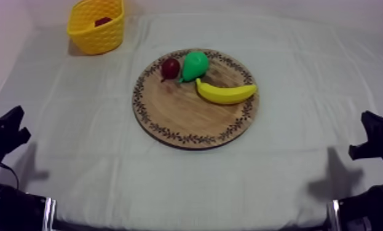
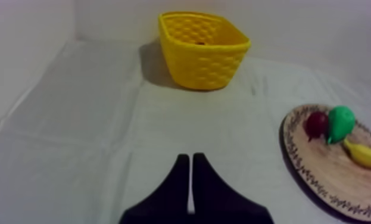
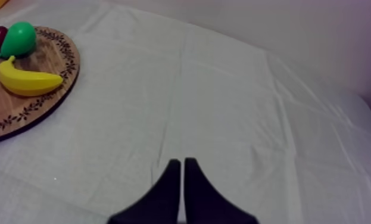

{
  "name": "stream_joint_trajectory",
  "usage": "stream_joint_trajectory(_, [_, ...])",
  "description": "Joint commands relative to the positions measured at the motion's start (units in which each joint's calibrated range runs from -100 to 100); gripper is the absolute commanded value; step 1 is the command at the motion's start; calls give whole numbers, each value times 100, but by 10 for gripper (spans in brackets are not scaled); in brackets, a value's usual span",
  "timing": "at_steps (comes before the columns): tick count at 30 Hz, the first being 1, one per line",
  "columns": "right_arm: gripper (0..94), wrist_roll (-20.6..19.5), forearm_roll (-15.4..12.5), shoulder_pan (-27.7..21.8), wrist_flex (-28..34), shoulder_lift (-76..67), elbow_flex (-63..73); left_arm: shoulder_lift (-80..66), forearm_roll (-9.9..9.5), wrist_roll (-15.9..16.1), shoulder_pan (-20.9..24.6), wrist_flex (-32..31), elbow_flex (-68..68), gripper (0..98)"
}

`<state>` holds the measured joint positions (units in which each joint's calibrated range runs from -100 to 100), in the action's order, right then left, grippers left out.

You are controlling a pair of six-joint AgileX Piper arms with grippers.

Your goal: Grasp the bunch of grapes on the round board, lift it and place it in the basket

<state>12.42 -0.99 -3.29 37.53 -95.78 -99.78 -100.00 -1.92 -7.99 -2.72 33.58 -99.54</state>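
Pressed together on nothing, left gripper (image 2: 190, 159) and right gripper (image 3: 182, 162) sit at opposite sides. Far left, yellow lattice basket (image 1: 95, 38) holds a dark red lump, apparently the bunch of grapes (image 1: 102, 21), well apart from the round wooden board (image 1: 187, 120).

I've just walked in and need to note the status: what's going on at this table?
Nothing is being handled. The left gripper and right gripper are both shut on nothing, each at rest at its own side. A pear, a banana and a small red fruit lie on the wooden board. Something dark red lies inside the yellow basket, possibly the grapes, but too little shows to be sure.
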Motion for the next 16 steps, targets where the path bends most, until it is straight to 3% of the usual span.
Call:
stream_joint_trajectory(1, [3,1,-1,0,5,2,1,1,0,-166,0,-15,-6,0])
stream_joint_trajectory(16, [3,1,-1,0,5,2,1,0,-5,-185,8,-35,-13,0])
